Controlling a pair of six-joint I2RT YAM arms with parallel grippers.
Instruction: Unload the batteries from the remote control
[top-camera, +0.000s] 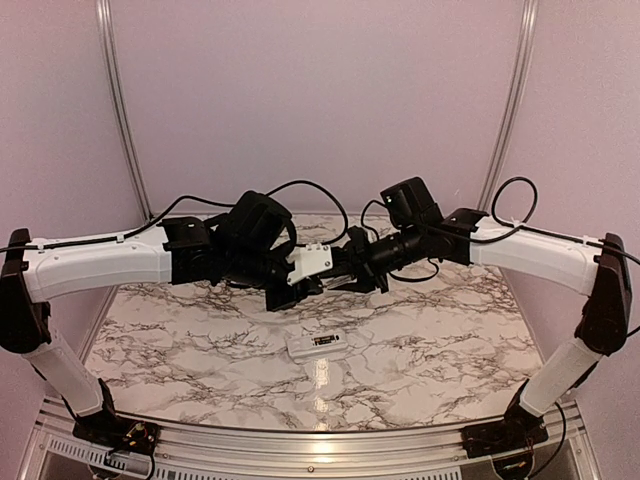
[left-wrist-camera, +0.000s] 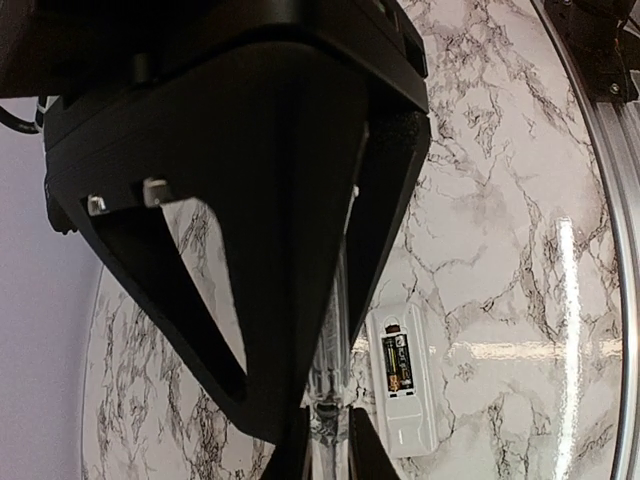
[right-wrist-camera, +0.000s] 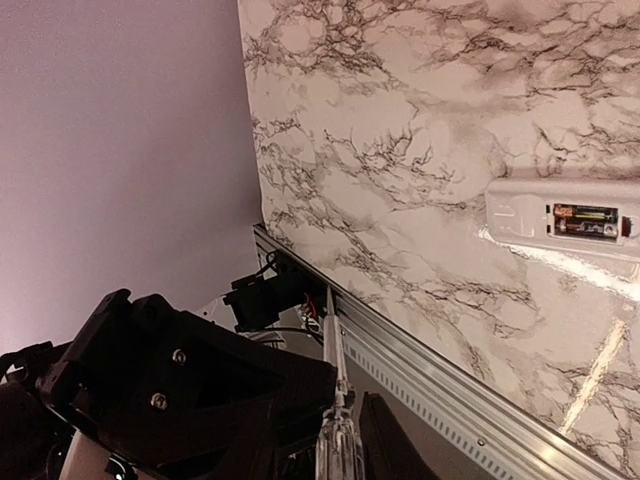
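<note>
On the white, dark-veined marble-pattern surface (top-camera: 200, 330), near its front middle: small white oblong plastic remote control (top-camera: 316, 345), lying flat, long axis running left-right, recess side up. Recess uncovered. Two small dark cylindrical batteries (right-wrist-camera: 585, 219) sit inside it, side by side along the handset's length; labels show green and orange print. Nothing touches the handset.

Both arms are raised and bent inward and meet above the surface, behind the remote and well clear of it.

Left black two-finger tool (left-wrist-camera: 328, 452): fingers close together, clamped on a thin pale grey stick (left-wrist-camera: 331, 385) that runs out between them. Grip reads as firm in the left wrist view.

Right black two-finger tool (right-wrist-camera: 340, 455): the same thin stick passes between its fingers. One finger lies against the stick, while a narrow dark gap shows beside the other. I cannot tell whether this tool is pinching it or only standing around it.

Top view: a pale piece bridges the gap between the two tool tips.

Silver aluminium rail (top-camera: 320, 445) runs along the near edge of the surface.
</note>
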